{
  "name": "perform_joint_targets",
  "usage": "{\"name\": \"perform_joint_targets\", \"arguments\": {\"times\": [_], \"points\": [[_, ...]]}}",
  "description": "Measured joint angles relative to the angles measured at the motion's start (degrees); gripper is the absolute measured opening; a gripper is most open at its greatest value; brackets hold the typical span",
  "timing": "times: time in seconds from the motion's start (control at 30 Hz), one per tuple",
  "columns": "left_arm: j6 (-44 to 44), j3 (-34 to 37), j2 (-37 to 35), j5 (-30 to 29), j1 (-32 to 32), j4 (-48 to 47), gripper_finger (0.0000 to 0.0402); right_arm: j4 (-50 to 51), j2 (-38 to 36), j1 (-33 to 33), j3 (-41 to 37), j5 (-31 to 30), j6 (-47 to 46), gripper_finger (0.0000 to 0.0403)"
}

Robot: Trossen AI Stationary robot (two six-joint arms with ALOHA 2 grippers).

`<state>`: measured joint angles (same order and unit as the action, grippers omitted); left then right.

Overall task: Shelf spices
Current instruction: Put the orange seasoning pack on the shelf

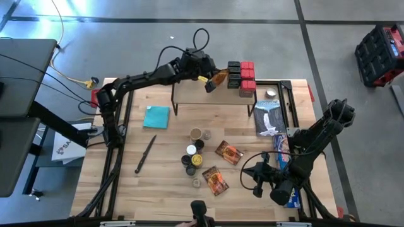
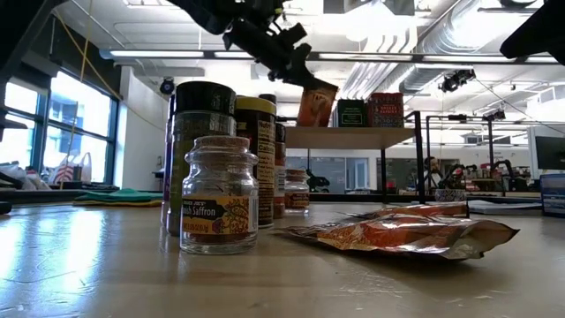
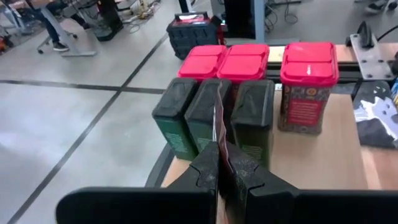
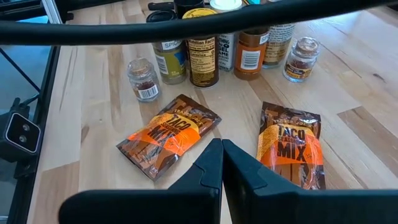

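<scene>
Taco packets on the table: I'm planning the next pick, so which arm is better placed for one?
Right. The right gripper, shut and empty, hovers beside both table packets; the left gripper is over the shelf, clamping another packet.

Look at the table (image 1: 126, 183) — a teal cloth (image 1: 156, 116) lies at ten o'clock from its middle, and a black knife (image 1: 145, 154) lies aslant at eight. At three you have a blue box (image 1: 283, 157) beside a dark booklet (image 1: 267, 118) — off the table at two, a red case (image 1: 380, 53).
</scene>
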<state>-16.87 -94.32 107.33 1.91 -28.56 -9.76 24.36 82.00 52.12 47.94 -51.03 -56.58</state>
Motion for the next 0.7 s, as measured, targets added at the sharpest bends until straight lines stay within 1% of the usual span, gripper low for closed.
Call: {"name": "perform_joint_targets", "arguments": {"times": [0.37,0.6,0.7], "points": [[-3.0,0.0,-0.1,-0.7,0.0,-0.2,0.0002,0.2,0.0,0.0,0.0,0.0,0.0,0.0001],[-3.4,0.0,-0.1,-0.7,0.0,-1.8,0.0003,0.2,0.0,0.0,0.0,0.0,0.0,0.0001],[-3.4,0.0,-0.1,-0.7,0.0,-2.8,0.0009,0.2,0.0,0.0,0.0,0.0,0.0,0.0001]]}}
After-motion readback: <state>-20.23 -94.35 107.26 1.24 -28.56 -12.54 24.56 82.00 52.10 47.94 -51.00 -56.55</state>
